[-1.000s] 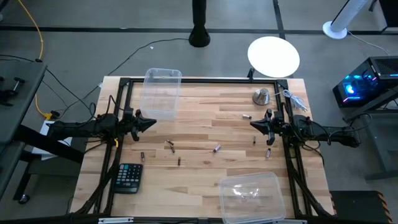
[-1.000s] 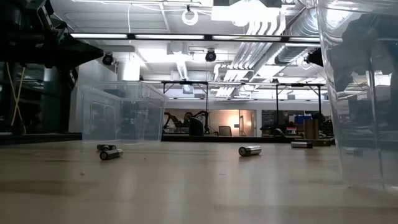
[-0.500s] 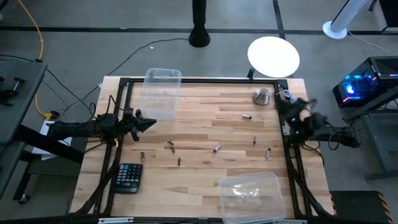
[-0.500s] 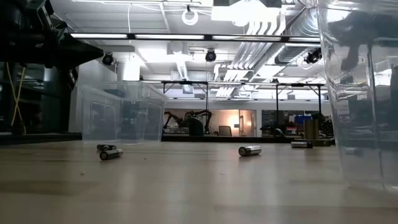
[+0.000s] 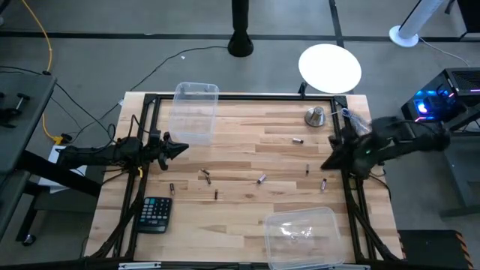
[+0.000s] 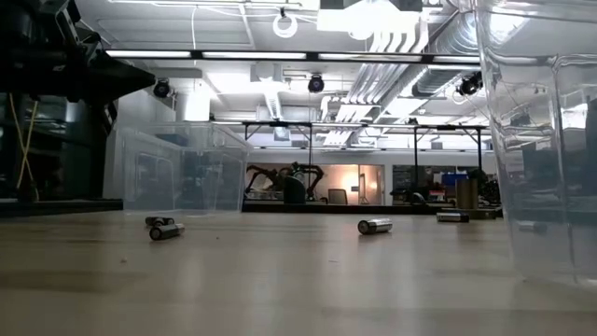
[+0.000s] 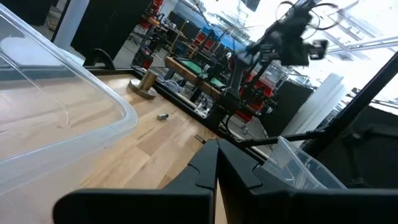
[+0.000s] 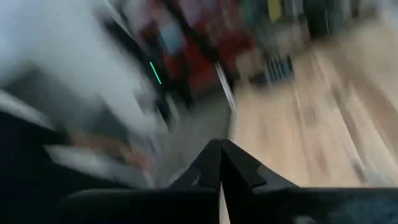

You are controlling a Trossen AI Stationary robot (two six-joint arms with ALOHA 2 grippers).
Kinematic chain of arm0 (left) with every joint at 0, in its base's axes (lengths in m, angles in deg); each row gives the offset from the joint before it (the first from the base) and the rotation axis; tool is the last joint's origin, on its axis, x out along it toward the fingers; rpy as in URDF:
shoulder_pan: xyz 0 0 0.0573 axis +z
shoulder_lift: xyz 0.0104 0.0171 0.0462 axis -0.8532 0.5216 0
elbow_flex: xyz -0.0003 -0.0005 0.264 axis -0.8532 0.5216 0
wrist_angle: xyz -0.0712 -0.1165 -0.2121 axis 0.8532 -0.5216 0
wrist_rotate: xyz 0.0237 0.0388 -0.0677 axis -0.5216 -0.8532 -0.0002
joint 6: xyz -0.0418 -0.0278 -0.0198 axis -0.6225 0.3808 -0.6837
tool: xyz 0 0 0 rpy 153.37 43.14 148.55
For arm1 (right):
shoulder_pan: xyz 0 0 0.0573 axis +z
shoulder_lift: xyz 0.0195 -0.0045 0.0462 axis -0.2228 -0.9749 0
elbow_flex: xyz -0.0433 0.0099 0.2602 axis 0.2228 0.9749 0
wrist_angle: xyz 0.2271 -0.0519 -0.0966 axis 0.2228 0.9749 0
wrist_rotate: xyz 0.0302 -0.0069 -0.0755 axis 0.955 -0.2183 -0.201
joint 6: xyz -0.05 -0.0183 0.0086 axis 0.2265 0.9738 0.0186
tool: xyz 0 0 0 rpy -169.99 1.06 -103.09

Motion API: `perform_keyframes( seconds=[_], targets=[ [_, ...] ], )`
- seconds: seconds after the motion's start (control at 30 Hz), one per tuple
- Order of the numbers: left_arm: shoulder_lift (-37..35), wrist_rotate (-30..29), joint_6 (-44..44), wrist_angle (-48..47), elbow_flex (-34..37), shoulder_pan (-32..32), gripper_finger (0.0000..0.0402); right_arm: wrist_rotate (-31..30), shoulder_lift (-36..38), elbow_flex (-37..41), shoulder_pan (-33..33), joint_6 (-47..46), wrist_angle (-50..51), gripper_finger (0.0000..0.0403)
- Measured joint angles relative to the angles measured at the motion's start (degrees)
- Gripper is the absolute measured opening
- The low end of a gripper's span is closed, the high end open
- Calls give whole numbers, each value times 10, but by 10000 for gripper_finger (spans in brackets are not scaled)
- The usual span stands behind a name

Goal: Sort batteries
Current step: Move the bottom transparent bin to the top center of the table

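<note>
Several tiny batteries lie scattered flat on the wooden table: one [image 5: 298, 140] toward the far right, two [image 5: 307, 169] [image 5: 323, 184] near the right edge, one [image 5: 262, 179] in the middle, and others [image 5: 205, 174] [image 5: 216, 194] [image 5: 171, 188] left of centre. The low view shows some of them [image 6: 375, 225] [image 6: 166, 231]. My right gripper [image 5: 328, 163] is shut, hangs above the table's right part close to the two right-hand batteries, and touches nothing. My left gripper [image 5: 184, 148] waits shut at the left side [image 7: 216, 148].
A clear plastic box [image 5: 195, 112] stands at the far left, another [image 5: 300, 236] at the near right, its wall close in the low view [image 6: 536, 140]. A calculator [image 5: 155, 214] lies near left. A metal bell-shaped object [image 5: 314, 116] sits at the far right corner.
My right arm has risen and swung. Its gripper drew back from the table toward the far right edge, then came forward again over the right part, now slanting toward the near left. It moves fast; its wrist view is blurred. The batteries have stayed put.
</note>
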Motion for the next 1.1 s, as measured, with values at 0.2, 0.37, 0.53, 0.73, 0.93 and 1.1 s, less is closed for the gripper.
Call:
perform_keyframes(
  seconds=[0.2,0.37,0.53,0.73,0.93,1.1],
  targets=[
    [0,0,0,0,0,0,0,-10,-217,-153,95,35,222,1],
    [0,0,0,0,0,0,0,5,-377,-207,152,46,291,37],
    [0,0,0,0,0,0,0,-23,-507,-288,178,51,312,124],
    [0,0,0,0,0,0,0,-101,-624,-418,180,77,407,206],
    [0,0,0,0,0,0,0,-82,-682,-441,179,83,431,226],
    [0,0,0,0,0,0,0,-96,-704,-441,174,121,420,223]
  ],
)
